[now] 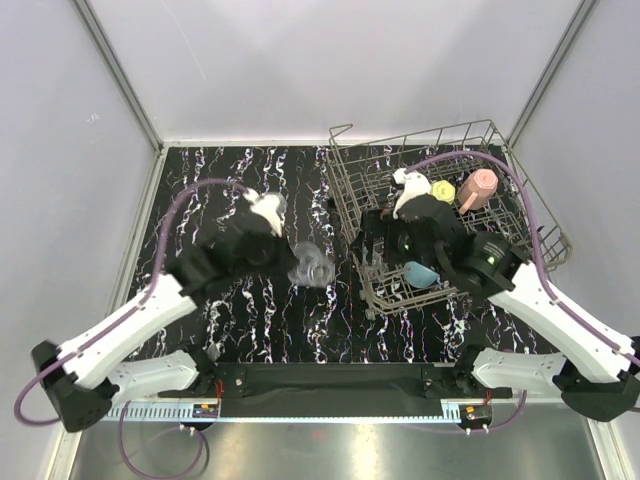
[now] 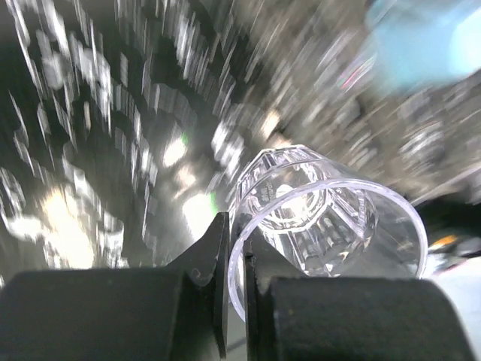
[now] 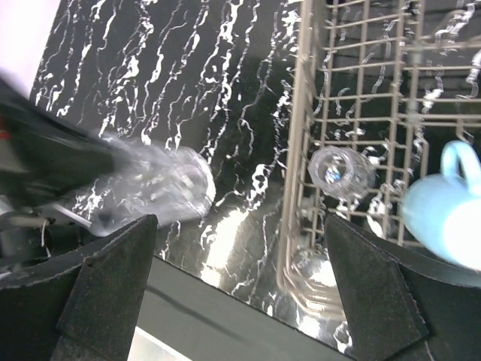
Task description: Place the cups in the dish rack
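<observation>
Rim of clear glass [image 2: 323, 218] between the closed left jaws

Grey wire dish rack [image 1: 345, 185] holding blue mug [image 1: 420, 272], pink mug [image 1: 478, 190], yellow mug [image 1: 443, 190], clear glass [image 3: 338, 171], second clear glass [image 2: 323, 218] left of it, rim in left pincer [image 2: 235, 256]

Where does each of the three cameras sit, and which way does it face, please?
Top external: above and behind the robot, looking down on the table; left arm and right arm show.
Left wrist: looks along the left gripper, shut on a clear glass.
Right wrist: over the edge of the dish rack, looking down; the open right gripper frames it.
Shared: both top and right wrist show the light blue mug.
</observation>
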`<action>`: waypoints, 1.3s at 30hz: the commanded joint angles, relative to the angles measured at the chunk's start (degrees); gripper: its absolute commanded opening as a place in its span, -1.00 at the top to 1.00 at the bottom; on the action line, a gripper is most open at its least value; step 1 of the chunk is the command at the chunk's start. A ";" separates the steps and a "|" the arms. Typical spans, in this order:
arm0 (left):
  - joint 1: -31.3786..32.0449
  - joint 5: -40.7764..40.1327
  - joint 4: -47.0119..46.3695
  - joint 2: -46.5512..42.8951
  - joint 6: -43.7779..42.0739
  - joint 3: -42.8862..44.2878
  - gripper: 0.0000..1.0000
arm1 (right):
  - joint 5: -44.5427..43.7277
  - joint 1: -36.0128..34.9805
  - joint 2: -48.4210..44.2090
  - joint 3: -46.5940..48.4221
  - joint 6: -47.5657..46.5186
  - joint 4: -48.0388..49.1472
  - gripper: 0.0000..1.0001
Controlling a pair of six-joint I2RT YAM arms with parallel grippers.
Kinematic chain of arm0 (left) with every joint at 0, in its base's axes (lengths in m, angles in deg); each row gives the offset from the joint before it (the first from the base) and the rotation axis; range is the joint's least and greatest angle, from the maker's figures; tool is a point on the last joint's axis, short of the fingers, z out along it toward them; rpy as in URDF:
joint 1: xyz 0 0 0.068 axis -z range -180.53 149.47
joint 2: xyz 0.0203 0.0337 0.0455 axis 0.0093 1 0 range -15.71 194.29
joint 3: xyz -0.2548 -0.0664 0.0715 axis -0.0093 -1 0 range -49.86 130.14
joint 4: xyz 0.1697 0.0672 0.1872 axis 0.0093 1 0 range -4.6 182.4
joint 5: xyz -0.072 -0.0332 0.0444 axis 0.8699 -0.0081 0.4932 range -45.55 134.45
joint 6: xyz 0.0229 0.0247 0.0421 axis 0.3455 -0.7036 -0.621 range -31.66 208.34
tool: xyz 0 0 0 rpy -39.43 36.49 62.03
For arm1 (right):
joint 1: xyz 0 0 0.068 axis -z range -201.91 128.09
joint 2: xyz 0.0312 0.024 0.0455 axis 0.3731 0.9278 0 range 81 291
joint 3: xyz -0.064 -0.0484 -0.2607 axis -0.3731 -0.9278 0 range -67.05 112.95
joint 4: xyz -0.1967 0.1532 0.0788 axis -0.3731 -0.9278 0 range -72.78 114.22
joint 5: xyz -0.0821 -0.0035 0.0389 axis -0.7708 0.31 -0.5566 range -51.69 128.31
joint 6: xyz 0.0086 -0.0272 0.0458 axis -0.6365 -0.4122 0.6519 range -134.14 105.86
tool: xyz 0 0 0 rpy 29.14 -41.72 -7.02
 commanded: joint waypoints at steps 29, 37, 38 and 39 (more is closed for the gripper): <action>-29.62 61.97 -90.48 4.09 27.91 -4.78 1.00 | 31.84 8.61 -6.23 -8.69 -4.32 32.59 -0.99; -31.02 65.32 -120.77 7.25 44.07 -12.17 1.00 | 40.11 8.61 -6.58 -13.70 -5.29 42.17 -0.99; -31.20 65.68 -122.83 8.47 45.66 -12.17 1.00 | 41.16 8.69 -6.84 -14.14 -5.11 43.13 -0.99; -31.37 65.85 -123.55 9.09 47.24 -11.83 1.00 | 42.04 8.70 -6.76 -15.27 -4.50 45.67 -0.99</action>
